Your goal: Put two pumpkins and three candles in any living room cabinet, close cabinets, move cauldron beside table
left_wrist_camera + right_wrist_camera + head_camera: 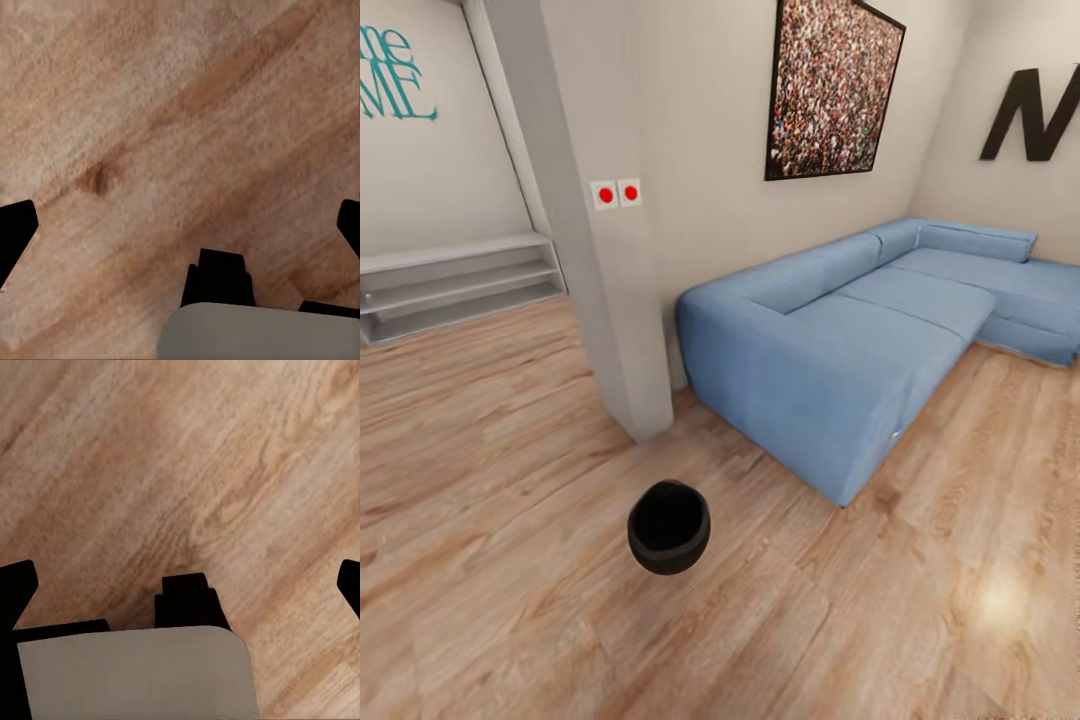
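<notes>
Robot's looking into the living room, light wood plank floor [510,600] all over. The cauldron [669,527], a small black round pot w/ its mouth facing up, sits on the bare floor near the robot, a bit left of center, upright, nothing touching it. Just beyond it is a grey pillar [600,250] w/ two white squares w/ red dots on it, and to the right of that the big blue sofa [860,340], an L-shape running off to the far right corner. Cauldron is apart from the sofa's near arm, not touching. Framed speckled picture [833,88] hangs on the wall above the sofa, big black letter on the far right wall. Far left there's a low grey shelf unit [455,285] along the wall w/ teal lettering above it. Left gripper [184,225] hangs over bare planks, fingertips at opposite edges of its wrist cam so spread wide, holding nothing. Right gripper [184,585] same deal, wide apart over plain floor, empty.
</notes>
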### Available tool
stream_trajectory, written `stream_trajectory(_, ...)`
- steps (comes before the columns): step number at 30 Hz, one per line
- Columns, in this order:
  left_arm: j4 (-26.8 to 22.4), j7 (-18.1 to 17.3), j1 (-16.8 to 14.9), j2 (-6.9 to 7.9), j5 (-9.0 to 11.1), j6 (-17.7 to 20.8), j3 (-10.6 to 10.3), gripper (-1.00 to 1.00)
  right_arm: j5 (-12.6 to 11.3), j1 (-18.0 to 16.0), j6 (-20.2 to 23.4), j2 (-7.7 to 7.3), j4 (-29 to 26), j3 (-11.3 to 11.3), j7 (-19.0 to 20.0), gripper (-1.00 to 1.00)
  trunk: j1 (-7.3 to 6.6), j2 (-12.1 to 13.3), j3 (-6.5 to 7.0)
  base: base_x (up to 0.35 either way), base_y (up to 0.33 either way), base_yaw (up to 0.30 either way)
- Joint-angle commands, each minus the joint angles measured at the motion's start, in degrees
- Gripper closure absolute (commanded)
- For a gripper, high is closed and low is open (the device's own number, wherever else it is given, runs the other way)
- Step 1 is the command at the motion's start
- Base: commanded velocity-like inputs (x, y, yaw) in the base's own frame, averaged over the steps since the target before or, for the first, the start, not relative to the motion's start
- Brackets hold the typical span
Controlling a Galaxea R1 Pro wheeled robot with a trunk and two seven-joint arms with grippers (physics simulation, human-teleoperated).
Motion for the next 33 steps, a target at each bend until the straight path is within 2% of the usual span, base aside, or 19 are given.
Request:
stream_trajectory(1, 0.00, 0.00, 0.00, 0.00, 0.00, 0.01, 0.00, -1.00, 0.00, 0.00, 0.00, 0.00, 0.00, 0.00, 0.00, -1.00, 0.00, 0.00, 0.00, 0.207, 0.283, -0.282)
stream_trajectory(20, -0.03, 0.00, 0.00, -0.09, -0.08, 0.06, 0.00, -1.00, 0.00, 0.00, 0.00, 0.00, 0.00, 0.00, 0.00, -1.00, 0.00, 0.00, -0.03, 0.214, 0.278, -0.277)
stream_trajectory(33, -0.20, -0.02, 0.00, -0.17, -0.09, 0.06, 0.00, -1.00, -0.01, 0.00, 0.01, 0.02, 0.01, 0.00, -0.03, -1.00, 0.00, 0.00, -0.88, 0.225, 0.266, -0.024)
